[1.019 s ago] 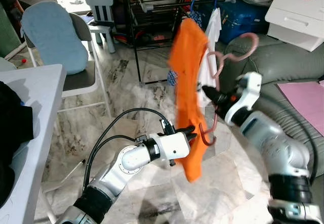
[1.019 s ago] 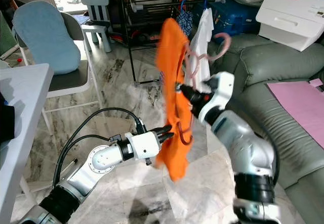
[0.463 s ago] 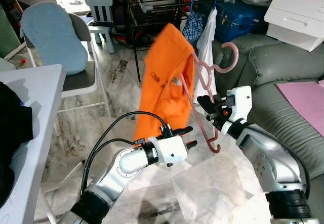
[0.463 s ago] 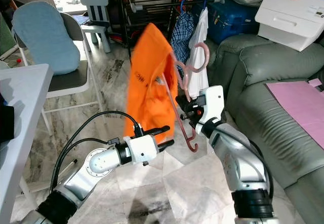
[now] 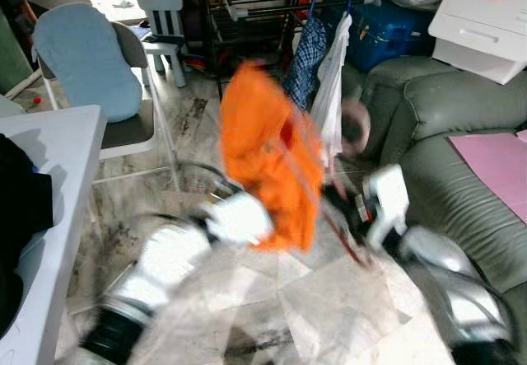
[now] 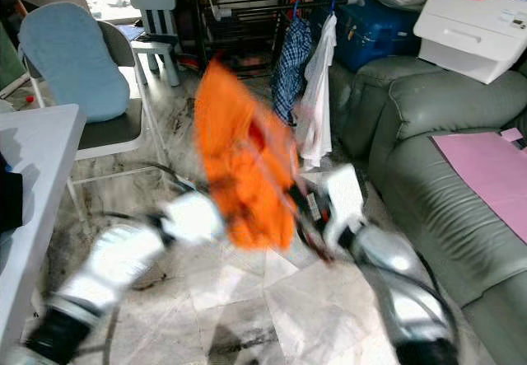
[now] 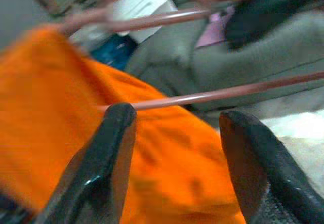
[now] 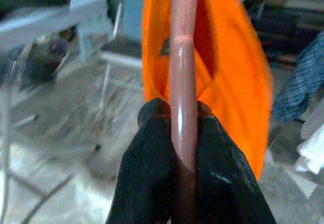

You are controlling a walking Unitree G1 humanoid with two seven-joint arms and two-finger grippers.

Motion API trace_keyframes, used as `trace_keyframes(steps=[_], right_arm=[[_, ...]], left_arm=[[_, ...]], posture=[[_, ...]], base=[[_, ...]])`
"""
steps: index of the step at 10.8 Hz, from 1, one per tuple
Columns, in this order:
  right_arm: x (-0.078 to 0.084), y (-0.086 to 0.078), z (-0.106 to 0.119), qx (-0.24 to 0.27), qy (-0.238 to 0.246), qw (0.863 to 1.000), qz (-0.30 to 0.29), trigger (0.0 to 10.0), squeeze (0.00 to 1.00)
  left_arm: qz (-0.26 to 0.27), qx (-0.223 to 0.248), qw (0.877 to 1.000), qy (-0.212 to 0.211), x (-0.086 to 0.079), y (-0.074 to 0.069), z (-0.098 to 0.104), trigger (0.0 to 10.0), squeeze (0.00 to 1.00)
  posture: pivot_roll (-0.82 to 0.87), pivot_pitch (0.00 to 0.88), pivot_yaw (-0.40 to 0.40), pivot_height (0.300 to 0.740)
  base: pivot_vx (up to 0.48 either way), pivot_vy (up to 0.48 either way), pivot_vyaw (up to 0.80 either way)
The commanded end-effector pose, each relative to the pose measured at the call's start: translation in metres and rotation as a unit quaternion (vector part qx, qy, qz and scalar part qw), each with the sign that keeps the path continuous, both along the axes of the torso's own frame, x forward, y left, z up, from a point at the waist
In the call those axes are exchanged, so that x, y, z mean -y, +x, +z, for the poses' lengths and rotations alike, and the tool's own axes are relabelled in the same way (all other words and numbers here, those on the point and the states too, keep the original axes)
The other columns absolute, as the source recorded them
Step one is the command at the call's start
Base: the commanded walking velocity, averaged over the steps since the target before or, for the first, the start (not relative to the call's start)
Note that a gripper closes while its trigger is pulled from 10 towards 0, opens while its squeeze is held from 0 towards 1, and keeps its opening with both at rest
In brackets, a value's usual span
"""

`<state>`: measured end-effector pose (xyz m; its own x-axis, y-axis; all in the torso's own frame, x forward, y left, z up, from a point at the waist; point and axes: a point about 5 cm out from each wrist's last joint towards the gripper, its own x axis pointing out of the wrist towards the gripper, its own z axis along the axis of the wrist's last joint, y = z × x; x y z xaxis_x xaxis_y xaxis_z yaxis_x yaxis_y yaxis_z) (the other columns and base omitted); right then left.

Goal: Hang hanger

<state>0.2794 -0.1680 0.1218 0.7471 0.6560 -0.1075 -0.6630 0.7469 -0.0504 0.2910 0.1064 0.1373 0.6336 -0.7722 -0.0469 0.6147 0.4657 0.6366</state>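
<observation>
An orange shirt (image 5: 268, 159) hangs bunched on a pink hanger (image 8: 183, 57) in mid-air before the black drying rack (image 5: 247, 11). My right gripper (image 8: 183, 114) is shut on the hanger's thin bar; in the head views it shows blurred to the right of the shirt's lower half. My left gripper (image 7: 174, 118) stands open right against the orange cloth, with a hanger bar crossing just past its fingertips (image 7: 121, 114). The left arm (image 5: 177, 254) is a blur at the shirt's lower left. The hanger's hook (image 5: 356, 126) is smeared beside the white garment.
A checked blue garment (image 5: 306, 56) and a white garment (image 5: 333, 93) hang on the rack. A grey-green sofa (image 5: 445, 109) with a pink sheet (image 5: 498, 159) lies on the right. A white table (image 5: 49, 159) and a blue-cushioned chair (image 5: 86, 60) stand on the left.
Both arms are now blurred by fast motion. The shirt has swung and bunched lower, the right gripper has dropped a little with the hanger, and the left arm has risen toward the shirt.
</observation>
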Motion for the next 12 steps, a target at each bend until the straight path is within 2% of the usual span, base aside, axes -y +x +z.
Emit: trace_keyframes(steps=[1,3,6,7,10,11,12], right_arm=[[0.001,-0.005,0.010,0.026,-0.005,0.999,0.039,10.0,0.00],[0.015,-0.014,0.007,0.016,-0.028,0.997,0.071,10.0,0.00],[0.021,-0.023,0.005,-0.013,-0.036,0.991,0.130,10.0,0.00],[0.023,-0.028,0.002,-0.020,-0.056,0.986,0.159,10.0,0.00],[0.031,-0.030,0.000,-0.021,-0.105,0.976,0.190,10.0,0.00],[0.032,-0.030,0.001,-0.018,-0.111,0.974,0.196,10.0,0.00],[0.031,-0.030,0.001,-0.014,-0.118,0.971,0.209,10.0,0.00]], left_arm=[[0.011,0.023,1.000,-0.003,-0.009,0.003,0.012,10.0,1.00],[0.005,0.026,0.999,0.031,-0.028,-0.002,0.013,10.0,1.00],[-0.007,0.021,0.996,0.082,-0.047,-0.003,0.008,10.0,1.00],[-0.013,0.027,0.994,0.102,-0.049,-0.001,0.007,10.0,1.00],[-0.020,0.047,0.992,0.112,-0.048,0.006,0.013,10.0,1.00],[-0.028,0.047,0.992,0.114,-0.046,0.007,0.013,10.0,0.36],[-0.044,0.038,0.990,0.125,-0.044,0.007,0.009,10.0,0.00]], posture=[[-0.15,0.016,-0.013,0.740],[-0.15,0.025,-0.011,0.740],[-0.14,0.025,-0.010,0.740],[-0.14,0.023,-0.008,0.740],[-0.15,0.021,0.000,0.740],[-0.15,0.021,0.000,0.740],[-0.15,0.020,0.002,0.740]], base=[[0.000,0.000,0.00],[0.000,0.000,0.00],[0.000,0.000,0.00],[0.000,0.000,0.00],[0.000,0.000,0.00],[0.000,0.000,0.00],[0.000,0.000,0.00]])
